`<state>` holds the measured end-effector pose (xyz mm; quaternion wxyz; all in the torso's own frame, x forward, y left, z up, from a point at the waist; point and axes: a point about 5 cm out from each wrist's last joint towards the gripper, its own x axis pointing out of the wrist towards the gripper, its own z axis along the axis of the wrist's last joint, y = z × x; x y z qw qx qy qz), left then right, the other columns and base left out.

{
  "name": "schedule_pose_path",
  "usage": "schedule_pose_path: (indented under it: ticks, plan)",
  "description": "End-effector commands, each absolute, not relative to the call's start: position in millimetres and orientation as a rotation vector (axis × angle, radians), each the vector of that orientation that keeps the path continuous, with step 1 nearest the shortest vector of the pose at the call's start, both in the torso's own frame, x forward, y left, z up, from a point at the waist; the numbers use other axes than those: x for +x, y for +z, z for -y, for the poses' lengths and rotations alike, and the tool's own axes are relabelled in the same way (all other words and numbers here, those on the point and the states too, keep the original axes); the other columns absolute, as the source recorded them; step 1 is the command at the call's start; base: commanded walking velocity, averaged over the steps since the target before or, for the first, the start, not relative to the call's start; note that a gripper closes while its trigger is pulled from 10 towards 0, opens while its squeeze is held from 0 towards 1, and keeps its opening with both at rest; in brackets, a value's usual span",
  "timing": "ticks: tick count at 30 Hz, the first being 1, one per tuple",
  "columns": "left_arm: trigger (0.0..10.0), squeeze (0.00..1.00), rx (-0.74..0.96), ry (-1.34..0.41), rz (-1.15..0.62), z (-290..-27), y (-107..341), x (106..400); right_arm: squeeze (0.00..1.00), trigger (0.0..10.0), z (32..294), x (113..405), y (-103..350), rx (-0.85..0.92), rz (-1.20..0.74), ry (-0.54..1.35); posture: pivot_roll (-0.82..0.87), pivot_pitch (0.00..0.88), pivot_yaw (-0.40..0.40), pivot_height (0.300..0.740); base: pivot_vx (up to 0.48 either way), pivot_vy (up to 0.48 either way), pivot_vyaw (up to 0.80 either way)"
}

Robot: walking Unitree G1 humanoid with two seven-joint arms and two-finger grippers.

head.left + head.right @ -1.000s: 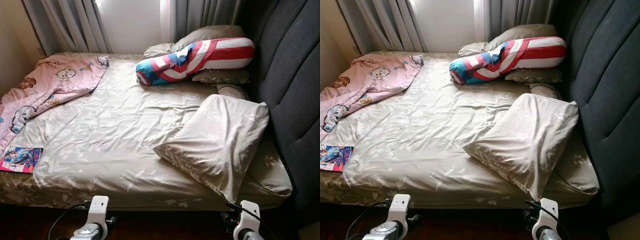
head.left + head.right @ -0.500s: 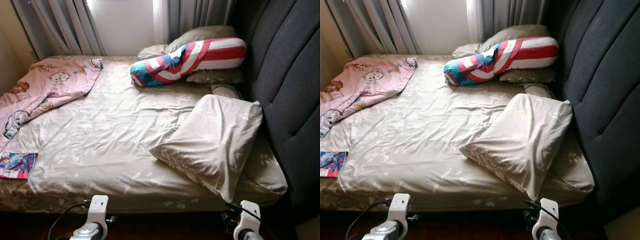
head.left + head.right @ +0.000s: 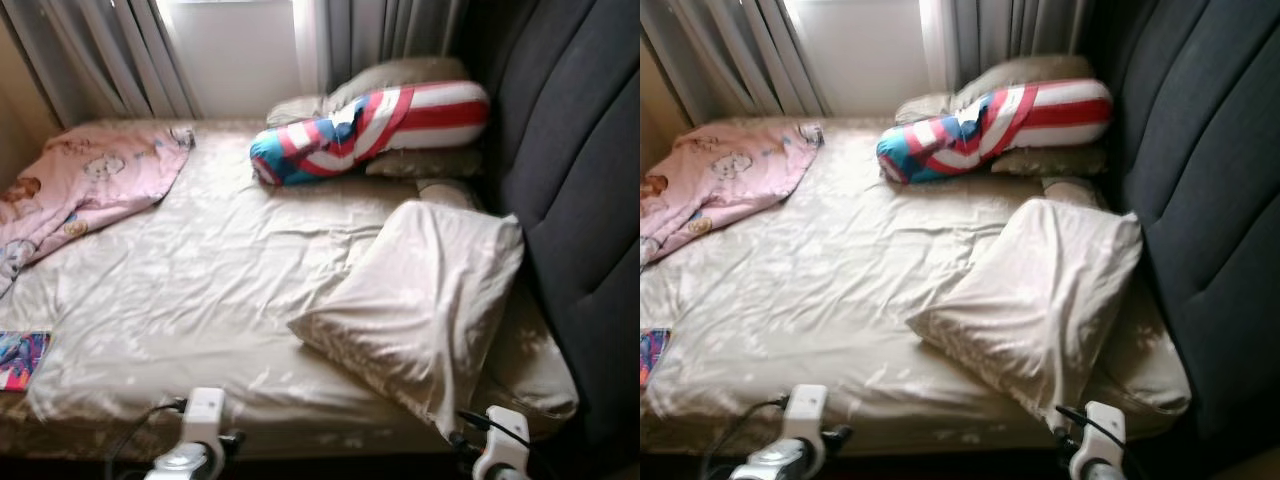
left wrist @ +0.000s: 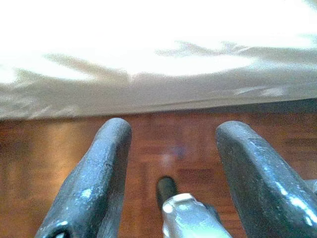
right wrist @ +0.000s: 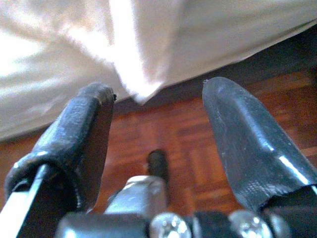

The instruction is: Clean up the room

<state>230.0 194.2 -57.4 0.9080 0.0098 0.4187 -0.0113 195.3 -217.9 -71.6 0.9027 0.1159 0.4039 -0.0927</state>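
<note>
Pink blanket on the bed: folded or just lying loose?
Loose. The pink blanket lies crumpled and spread unevenly across the bed's far left corner.

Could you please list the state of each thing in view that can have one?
Pillow: askew, lying partly over the bed's near edge.
Bolster: lying on the pillows at the headboard.
Blanket: crumpled at the far left corner.
Sheet: wrinkled.
Book: lying flat at the left edge.
Curtains: parted.
Left gripper: open, empty, above the floor.
Right gripper: open, empty, below the pillow's corner.

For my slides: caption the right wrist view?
Open right gripper above wooden floor, bed sheet edge ahead.
</note>
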Motion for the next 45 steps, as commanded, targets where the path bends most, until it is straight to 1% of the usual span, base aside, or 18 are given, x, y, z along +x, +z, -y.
schedule_pose_path:
  ticks: [1,9,16,20,23,27,31,34,37,38,40,41,45]
  plan:
    - [10.0,0.00,0.051,0.009,-0.873,-210,-57,227,0.00,10.0,209,203,-69,0.261,-0.811,-0.178,0.02,0.000,-0.021,0.740,0.296,0.000,0.00]
    - [10.0,0.00,0.051,0.012,-0.872,-211,-56,227,0.00,10.0,209,204,-68,0.264,-0.799,-0.168,0.02,0.000,-0.021,0.740,0.296,0.000,0.00]
    - [10.0,0.00,0.052,0.010,-0.846,-211,-55,228,0.00,10.0,207,207,-66,0.271,-0.760,-0.134,0.02,0.000,-0.018,0.740,0.000,0.000,0.00]
    - [10.0,0.00,0.023,0.033,-0.812,-212,-54,229,0.00,10.0,206,207,-65,0.264,-0.747,-0.121,0.01,0.000,-0.010,0.740,0.000,0.000,0.00]
    - [10.0,0.00,-0.018,0.049,-0.766,-212,-52,230,0.00,10.0,205,208,-63,0.271,-0.707,-0.115,0.00,0.000,0.002,0.740,0.000,0.000,0.00]
    - [10.0,0.00,-0.003,0.023,-0.720,-213,-49,232,0.00,10.0,202,210,-60,0.291,-0.646,-0.098,-0.02,0.000,0.014,0.740,0.000,0.000,0.00]
    - [10.0,0.00,-0.021,0.012,-0.626,-215,-43,234,0.00,10.0,199,211,-55,0.315,-0.542,-0.088,-0.04,0.004,0.032,0.740,0.000,0.000,0.00]
    - [10.0,0.00,-0.039,0.011,-0.578,-215,-41,233,0.00,10.0,199,209,-53,0.344,-0.488,-0.090,-0.04,0.018,0.033,0.740,0.000,0.000,0.00]
    - [10.0,0.00,-0.053,0.003,-0.540,-215,-40,232,0.00,10.0,199,206,-53,0.351,-0.463,-0.082,-0.04,0.013,0.028,0.740,0.000,0.000,0.00]
    - [10.0,0.00,-0.023,-0.039,-0.416,-207,-16,262,0.00,10.0,191,241,-32,0.323,-0.378,-0.056,-0.03,0.011,0.026,0.740,0.000,0.000,0.00]
    - [10.0,0.00,0.036,-0.111,-0.224,-191,24,301,0.00,10.0,179,284,3,0.290,-0.257,-0.037,-0.03,0.001,0.018,0.740,0.000,0.000,0.00]
    - [10.0,0.00,0.059,-0.136,-0.159,-185,37,310,0.00,10.0,177,293,11,0.282,-0.229,-0.038,-0.03,0.000,0.016,0.740,0.000,0.000,0.00]
    - [10.0,0.00,0.069,-0.153,-0.103,-182,41,308,0.00,10.0,180,290,10,0.239,-0.217,-0.017,-0.03,0.000,0.005,0.740,0.000,0.000,0.00]
